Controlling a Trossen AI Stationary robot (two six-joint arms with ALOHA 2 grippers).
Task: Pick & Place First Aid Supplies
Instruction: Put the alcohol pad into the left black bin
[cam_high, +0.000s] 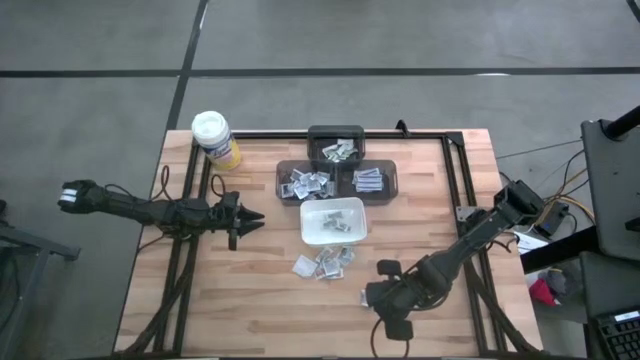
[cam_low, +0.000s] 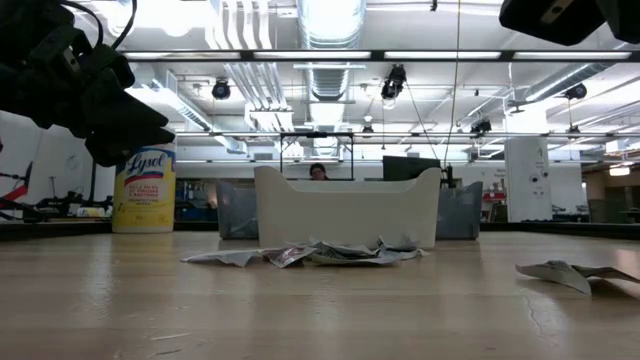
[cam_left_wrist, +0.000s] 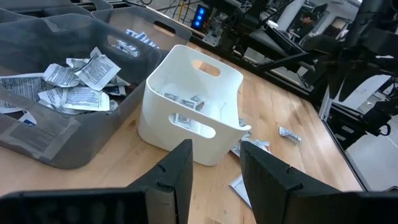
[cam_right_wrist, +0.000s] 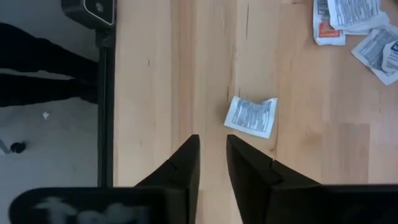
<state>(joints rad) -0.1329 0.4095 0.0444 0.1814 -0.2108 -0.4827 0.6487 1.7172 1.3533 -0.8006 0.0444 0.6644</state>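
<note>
First aid packets are lying in several places on the wooden table (cam_high: 250, 290). Going left to right: a yellow canister (cam_high: 215, 139) with a white lid is standing at the far left corner. Beside it, three dark grey bins (cam_high: 287, 185) are sitting clustered; each is holding a pile of packets (cam_high: 305, 183). Directly in front of them, the white dish (cam_high: 333, 221) is holding a few more packets (cam_left_wrist: 186, 99). A loose heap of packets (cam_high: 322, 263) is lying against the dish's near side, and one single packet (cam_right_wrist: 250, 116) is lying apart, to the right of the heap.

The left gripper (cam_high: 256, 217) is hanging above the table left of the dish, arm stretched level, fingers parted with nothing between them. The right gripper (cam_high: 372, 294) is hovering well above the single packet, arm bent down from the right edge, fingers slightly apart and gripping nothing.

The packets are showing as small flat rectangles, white and grey, with fine print; some are crumpled.
</note>
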